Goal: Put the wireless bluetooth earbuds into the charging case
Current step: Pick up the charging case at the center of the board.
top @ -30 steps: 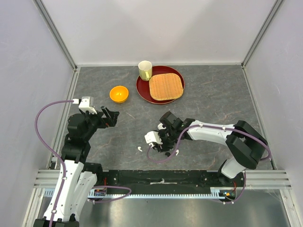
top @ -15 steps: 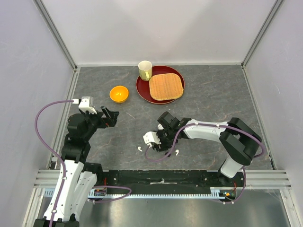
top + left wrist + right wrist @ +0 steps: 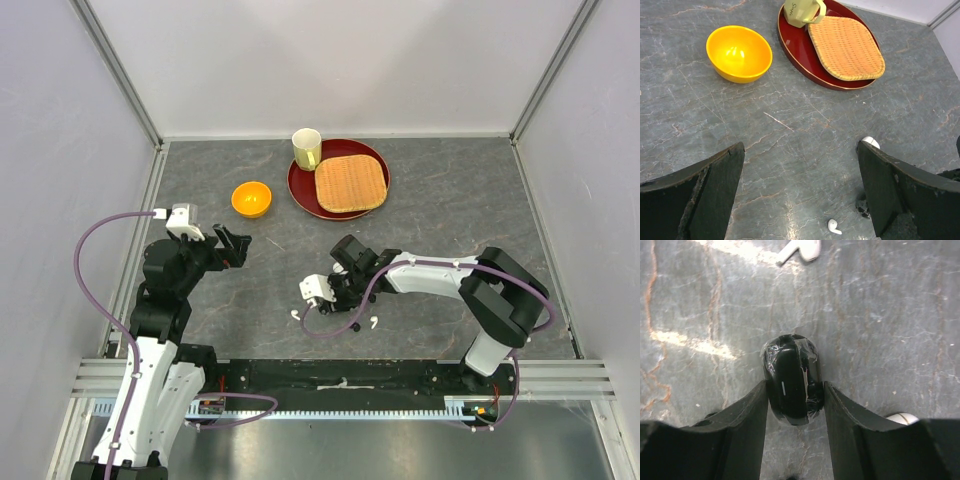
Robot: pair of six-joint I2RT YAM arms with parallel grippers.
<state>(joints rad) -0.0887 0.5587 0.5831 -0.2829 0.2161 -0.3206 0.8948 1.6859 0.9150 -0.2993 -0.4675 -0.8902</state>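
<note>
A white stemmed earbud (image 3: 801, 249) is cut by the right wrist view's top edge. A white earbud case, lower right, sits half behind a finger. Overhead, the right gripper (image 3: 338, 300) hides the glossy black rounded case (image 3: 790, 375) it pinches. The left wrist view crops the cream mug (image 3: 801, 11) at its top.

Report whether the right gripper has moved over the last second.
Yes. The right gripper has shifted slightly left, toward the white earbud, which has stayed put.

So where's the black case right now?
Right wrist view, centre: the black case sits on the table, pinched by the right gripper, with a white earbud just beyond it near the top edge.
</note>
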